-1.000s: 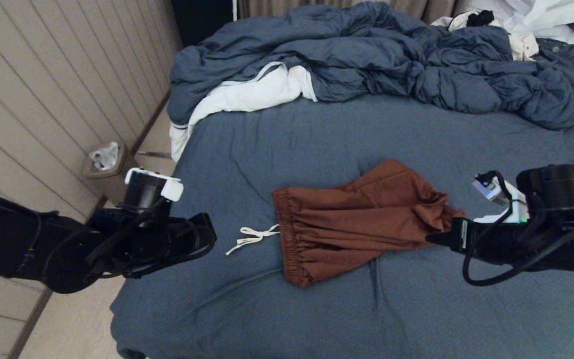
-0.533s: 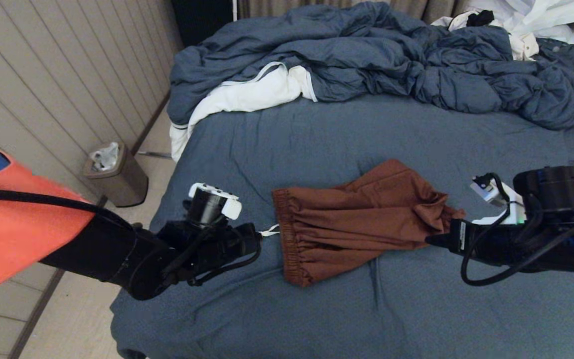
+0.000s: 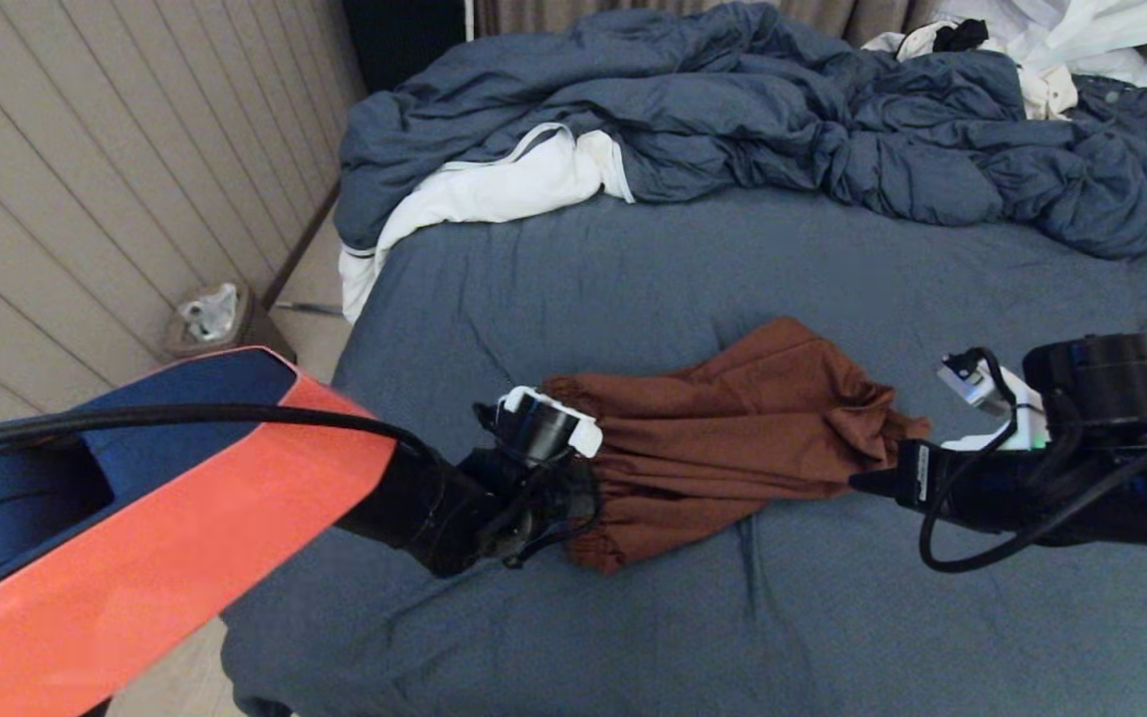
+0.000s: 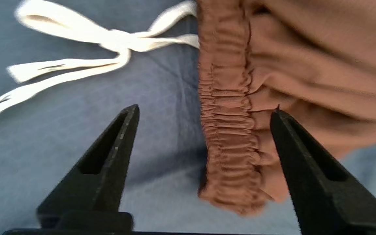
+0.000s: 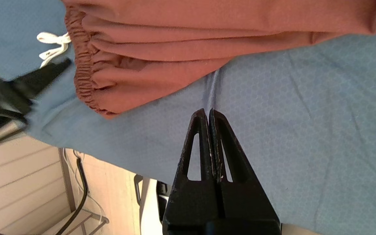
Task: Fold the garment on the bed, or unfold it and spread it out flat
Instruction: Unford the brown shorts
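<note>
The rust-brown shorts (image 3: 733,438) lie bunched in the middle of the bed (image 3: 633,279), waistband toward my left. My left gripper (image 4: 204,111) is open right above the near end of the gathered waistband (image 4: 228,130), one finger over the sheet and the other over the brown cloth. The white drawstring (image 4: 109,36) lies on the sheet beside the waistband; the left arm hides it in the head view. My right gripper (image 5: 208,112) is shut on nothing and hovers over bare sheet just off the leg end of the shorts (image 5: 207,39). No logo print shows.
A rumpled blue duvet (image 3: 783,119) fills the far side of the bed, with white clothes (image 3: 494,189) at its left end and more white clothes (image 3: 1071,40) at the far right. A small bin (image 3: 205,319) stands on the floor to the left, beside a panelled wall.
My left arm has swung in from the bed's left edge to the waistband, covering the drawstring in the head view. The right arm has stayed where it was.
</note>
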Controlling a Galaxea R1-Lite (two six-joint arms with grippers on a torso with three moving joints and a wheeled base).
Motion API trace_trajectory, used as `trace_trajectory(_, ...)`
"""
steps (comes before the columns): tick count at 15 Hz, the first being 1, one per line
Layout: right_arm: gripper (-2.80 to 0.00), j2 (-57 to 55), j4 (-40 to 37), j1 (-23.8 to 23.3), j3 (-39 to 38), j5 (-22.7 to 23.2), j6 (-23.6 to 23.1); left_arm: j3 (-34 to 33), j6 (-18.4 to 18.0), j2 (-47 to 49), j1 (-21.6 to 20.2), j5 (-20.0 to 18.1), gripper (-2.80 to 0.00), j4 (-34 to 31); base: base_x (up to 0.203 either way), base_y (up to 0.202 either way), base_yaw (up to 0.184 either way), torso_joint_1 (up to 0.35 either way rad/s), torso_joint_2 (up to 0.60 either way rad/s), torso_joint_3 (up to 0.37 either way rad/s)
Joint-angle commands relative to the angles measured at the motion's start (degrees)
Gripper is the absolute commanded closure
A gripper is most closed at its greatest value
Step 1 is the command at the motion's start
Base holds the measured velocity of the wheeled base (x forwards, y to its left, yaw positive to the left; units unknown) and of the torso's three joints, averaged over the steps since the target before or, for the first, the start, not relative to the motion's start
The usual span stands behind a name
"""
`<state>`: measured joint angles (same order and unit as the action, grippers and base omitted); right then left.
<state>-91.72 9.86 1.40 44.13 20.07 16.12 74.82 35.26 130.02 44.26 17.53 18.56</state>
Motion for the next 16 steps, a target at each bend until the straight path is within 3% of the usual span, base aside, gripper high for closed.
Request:
trace_trajectory(1,0.0,0.1,0.1,0.0,0.0,0.1,0.1,1.8,-1.4,3.6,2.1,1.8,-2.8,0.4,0.0,0.0,0.0,0.0,0.0,0.0)
trace_trajectory(9,0.0,-0.1,0.4,-0.1,0.0,0.0,0.1,6.3,-2.1,8.1,4.5,3.3,-2.8,-0.4,0.0,0.0,0.0,0.0,0.0,0.0)
trace_trajectory(10,0.0,-0.2,0.4,-0.2,0.0,0.0,0.1,6.2,-2.3,8.8,4.7,3.4,0.0,-0.5,0.0,0.0,0.0,0.0,0.0,0.0)
trace_trajectory(16,0.0,-0.2,0.7,-0.9,0.0,0.1,0.1,5.8,-3.5,8.4,5.2,3.2,0.0,-0.4,0.0,0.0,0.0,0.0,0.0,0.0)
